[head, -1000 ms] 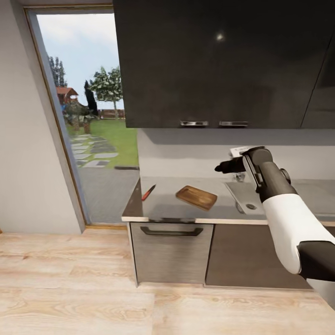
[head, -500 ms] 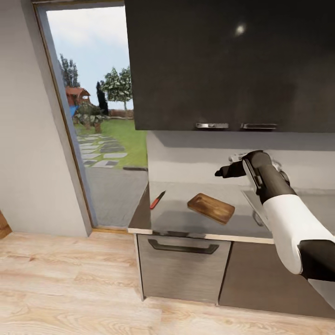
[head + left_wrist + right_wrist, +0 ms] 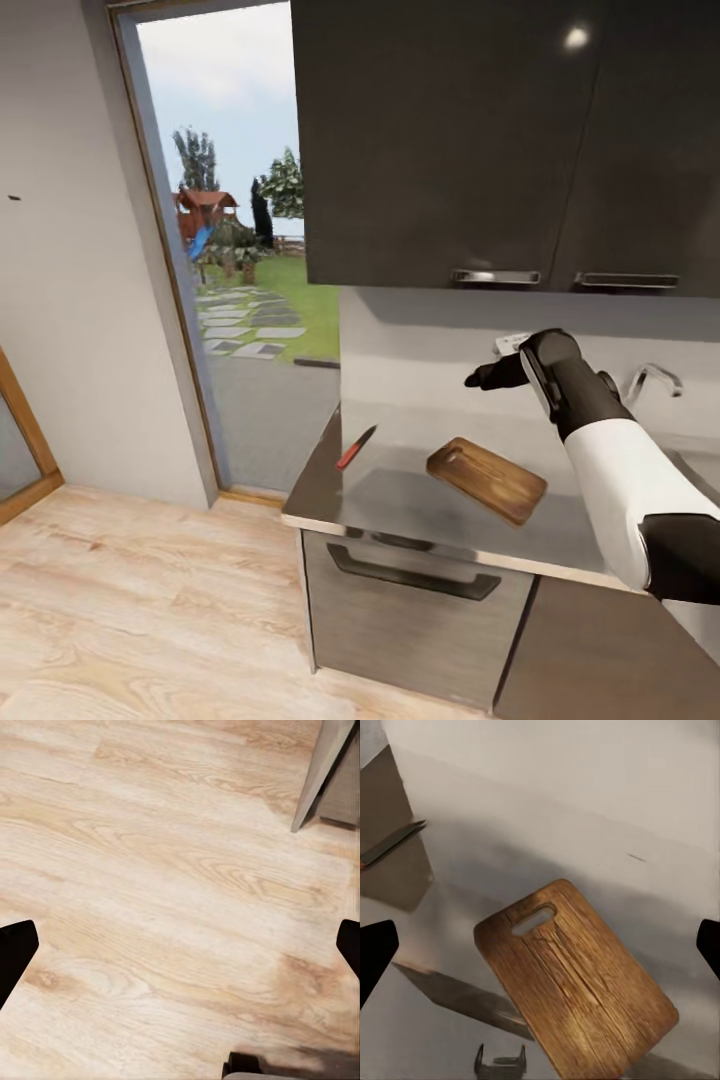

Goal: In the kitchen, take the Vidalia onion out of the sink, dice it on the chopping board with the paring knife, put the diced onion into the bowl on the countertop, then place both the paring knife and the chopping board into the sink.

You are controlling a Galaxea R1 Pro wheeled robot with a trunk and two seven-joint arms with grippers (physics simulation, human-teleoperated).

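Observation:
The brown chopping board [image 3: 487,480] lies flat on the grey countertop [image 3: 400,495], its handle hole toward the wall. In the right wrist view the chopping board [image 3: 577,979] sits just below the camera. The red-handled paring knife [image 3: 356,447] rests near the countertop's left end, apart from the board, and the paring knife [image 3: 390,844] also appears at the edge of the right wrist view. My right gripper [image 3: 482,378] hovers open above the board with nothing in it. My left gripper [image 3: 180,945] hangs open over the wood floor. The onion, bowl and sink basin are out of view.
Glossy black upper cabinets [image 3: 500,140] hang just above my right arm. The chrome tap [image 3: 650,378] stands by the wall to the right. A glass door [image 3: 240,260] to the garden is left of the counter. A cabinet corner [image 3: 322,765] stands near my left gripper.
The camera has swung left and closer, so counter, board and knife slid right and down in the picture. Board and knife lie as before. My right arm keeps its pose.

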